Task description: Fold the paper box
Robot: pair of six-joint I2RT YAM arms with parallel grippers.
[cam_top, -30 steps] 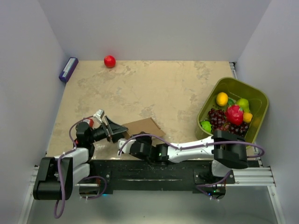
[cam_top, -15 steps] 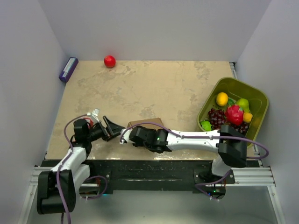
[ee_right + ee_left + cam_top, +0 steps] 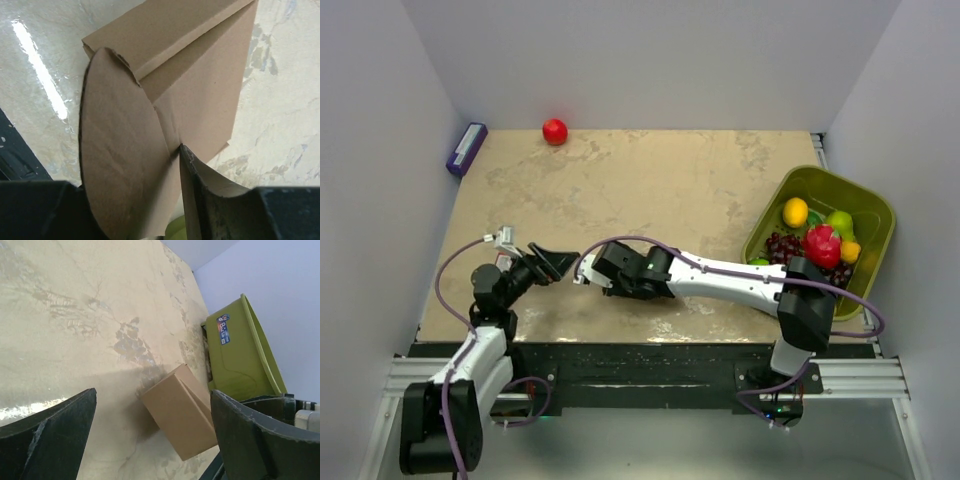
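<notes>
At the far left edge of the mottled beige table [image 3: 670, 180] lies a small purple box [image 3: 466, 148], with a red ball [image 3: 554, 131] by the back wall. The left gripper [image 3: 552, 262] hangs low near the front, its dark, scuffed fingers [image 3: 60, 435] spread wide with nothing between them.

The paper box [image 3: 181, 415] is tipped up on edge just ahead of it. It is plain, matte brown cardboard, a shallow rectangular block. In the left wrist view its long axis runs diagonally, the far end pointing away from the bin. From overhead it is hidden beneath the right gripper [image 3: 586, 276].

The right wrist view shows a rounded flap standing up from the box's near end, its base cut off. One finger [image 3: 200, 195] touches the flap's edge and the other is partly hidden behind it, so I cannot tell whether the flap is clamped.

At the right sits a lime-green plastic bin [image 3: 868, 205] of fruit.
</notes>
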